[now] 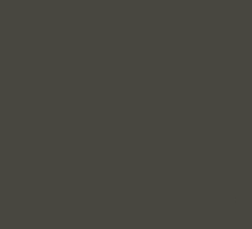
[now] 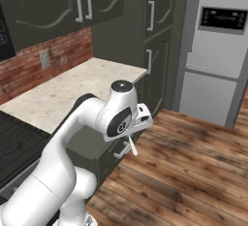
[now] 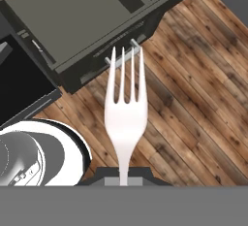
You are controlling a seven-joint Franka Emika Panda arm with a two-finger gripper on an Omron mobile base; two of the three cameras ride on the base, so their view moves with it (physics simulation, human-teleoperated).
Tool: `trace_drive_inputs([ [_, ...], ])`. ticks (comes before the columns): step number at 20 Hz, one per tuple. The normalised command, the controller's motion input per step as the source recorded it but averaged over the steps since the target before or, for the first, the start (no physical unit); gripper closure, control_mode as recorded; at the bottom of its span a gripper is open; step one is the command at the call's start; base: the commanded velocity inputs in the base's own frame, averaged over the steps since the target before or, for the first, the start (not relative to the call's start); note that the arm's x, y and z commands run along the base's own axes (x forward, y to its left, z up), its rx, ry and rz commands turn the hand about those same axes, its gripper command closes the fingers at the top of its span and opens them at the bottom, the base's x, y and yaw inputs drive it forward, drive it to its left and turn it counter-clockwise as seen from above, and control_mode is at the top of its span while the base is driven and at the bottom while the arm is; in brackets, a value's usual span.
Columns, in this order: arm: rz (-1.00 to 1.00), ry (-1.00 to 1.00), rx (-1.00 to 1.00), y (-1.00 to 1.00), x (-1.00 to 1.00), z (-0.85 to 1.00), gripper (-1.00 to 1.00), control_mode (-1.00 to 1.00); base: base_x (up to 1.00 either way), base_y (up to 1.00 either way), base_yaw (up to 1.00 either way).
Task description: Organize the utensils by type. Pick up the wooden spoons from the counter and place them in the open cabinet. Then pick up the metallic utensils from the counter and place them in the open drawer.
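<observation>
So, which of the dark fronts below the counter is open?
The drawer by the tines of the held fork: pulled out over the floor, its inside showing; the other fronts sit flush.

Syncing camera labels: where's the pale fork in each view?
Left base view: no match to give.
Right base view: pale silvery metal fork is a thin sliver at centre, hanging below the white hand, over the floor.
Hand view: centre, tines up, pointing at the drawer front.
Shared landmark: the open dark grey box-shaped drawer, left of the fork in the right base view, above it in the hand view.
</observation>
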Motion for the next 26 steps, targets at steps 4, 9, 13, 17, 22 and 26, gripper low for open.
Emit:
trace_drive_inputs([
  [4,0.00,0.00,0.00,0.00,0.00,0.00,1.00,1.00,0.45,0.00,-0.15],
  [9,0.00,0.00,0.00,0.00,0.00,0.00,1.00,1.00,0.22,0.00,-0.17],
  [13,0.00,0.00,0.00,0.00,0.00,0.00,1.00,1.00,0.26,0.03,-0.16],
  [17,0.00,0.00,0.00,0.00,0.00,0.00,1.00,1.00,0.35,0.14,-0.08],
  [22,0.00,0.00,0.00,0.00,0.00,0.00,1.00,1.00,0.47,0.08,-0.04],
  [26,0.00,0.00,0.00,0.00,0.00,0.00,1.00,1.00,0.37,0.08,-0.02],
])
